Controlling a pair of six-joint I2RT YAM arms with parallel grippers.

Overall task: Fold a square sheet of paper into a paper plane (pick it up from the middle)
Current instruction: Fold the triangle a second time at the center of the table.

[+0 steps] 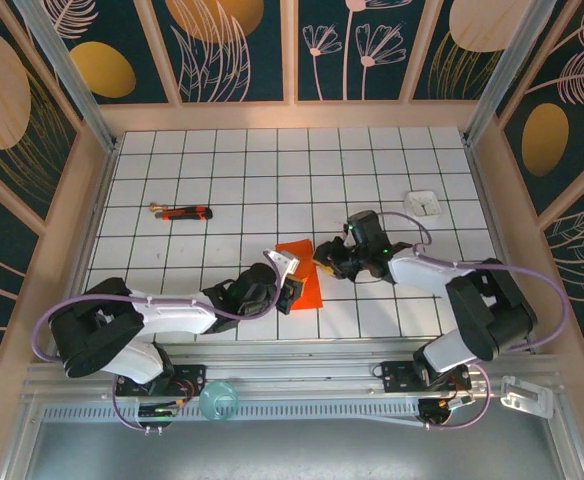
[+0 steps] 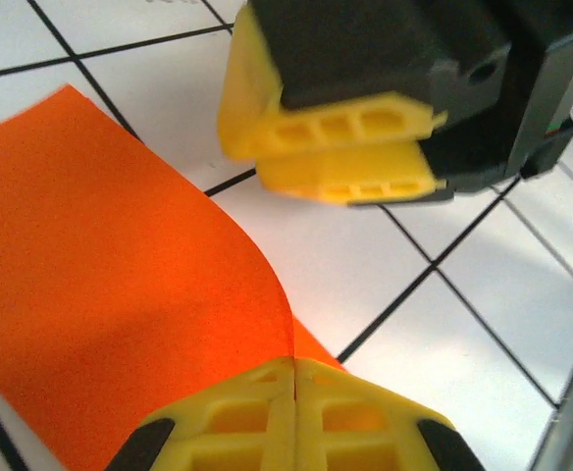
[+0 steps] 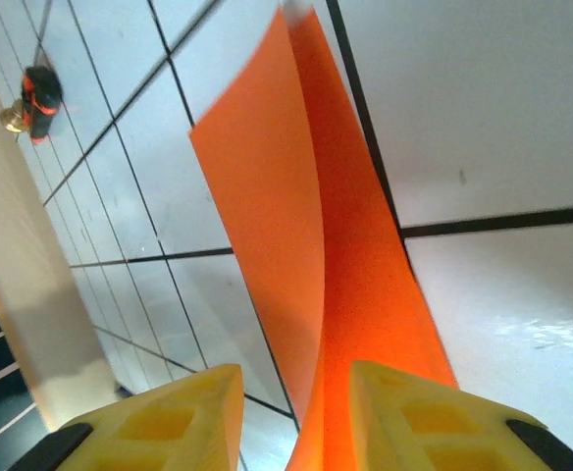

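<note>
The square sheet of paper (image 1: pixel 300 268), bright orange-red, is bent over on itself into two loose layers near the middle of the table. My left gripper (image 1: pixel 294 291) is shut on its near edge, and the yellow fingers (image 2: pixel 267 402) pinch the sheet (image 2: pixel 120 294) between them. My right gripper (image 1: pixel 322 262) stands open at the sheet's right side. The curled paper (image 3: pixel 316 245) runs down into the gap between its fingertips (image 3: pixel 183 412), which stand apart. The right gripper's fingers (image 2: pixel 336 147) face the left one closely. The paper plane is out of view.
A thin red-and-black tool (image 1: pixel 182 212) lies on the tiled table to the far left, and it is also in the right wrist view (image 3: pixel 36 98). A small white square object (image 1: pixel 424 202) sits at the back right. Wooden walls (image 1: pixel 292 115) ring the table.
</note>
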